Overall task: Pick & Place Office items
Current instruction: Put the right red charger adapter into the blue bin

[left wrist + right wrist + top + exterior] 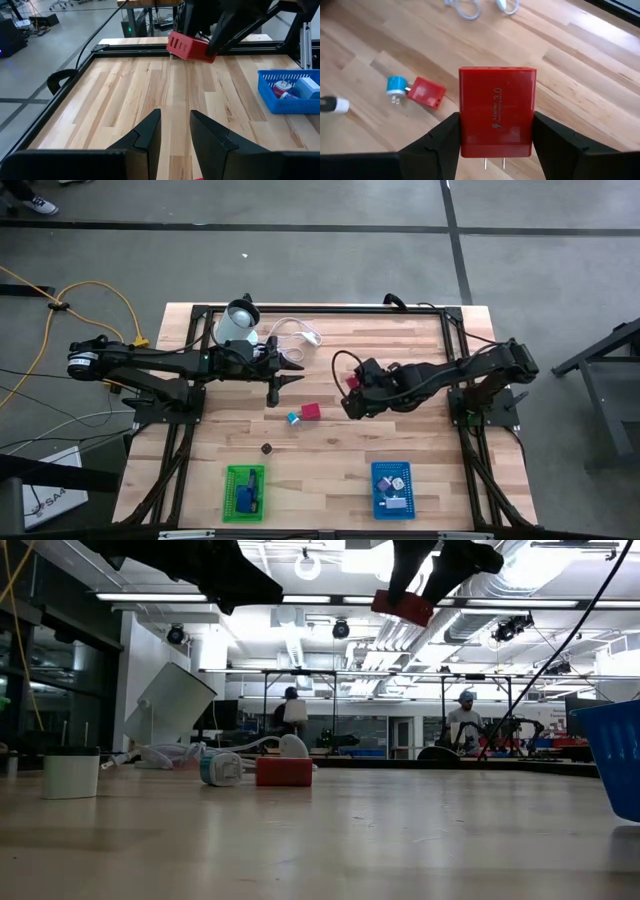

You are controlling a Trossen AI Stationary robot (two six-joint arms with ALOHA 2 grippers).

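A red block-shaped charger [497, 110] with two metal prongs hangs above the middle of the table, with my right gripper [352, 393] shut on it. My left gripper [284, 383] hovers partly open and empty to the left of it, pointing toward the table's right edge. On the wood below lie a smaller red piece [311, 411] touching a blue plug piece [294, 418], and a tiny dark round piece [267, 448]. A green basket [245, 492] and a blue basket [392, 490], each with several items inside, stand near the front edge. My right gripper pinches the red charger by its two narrow sides [462, 130] between its two fingers [442, 140]. The fingers slant down from the table's right side. The charger is lifted clear of the table, tilted, its prongs [492, 163] toward the wrist.
A pale round container [238, 323] and a coiled white cable [295, 332] lie at the far left of the table. A black frame [300, 308] runs along the table's edges. People stand in the room beyond the table.
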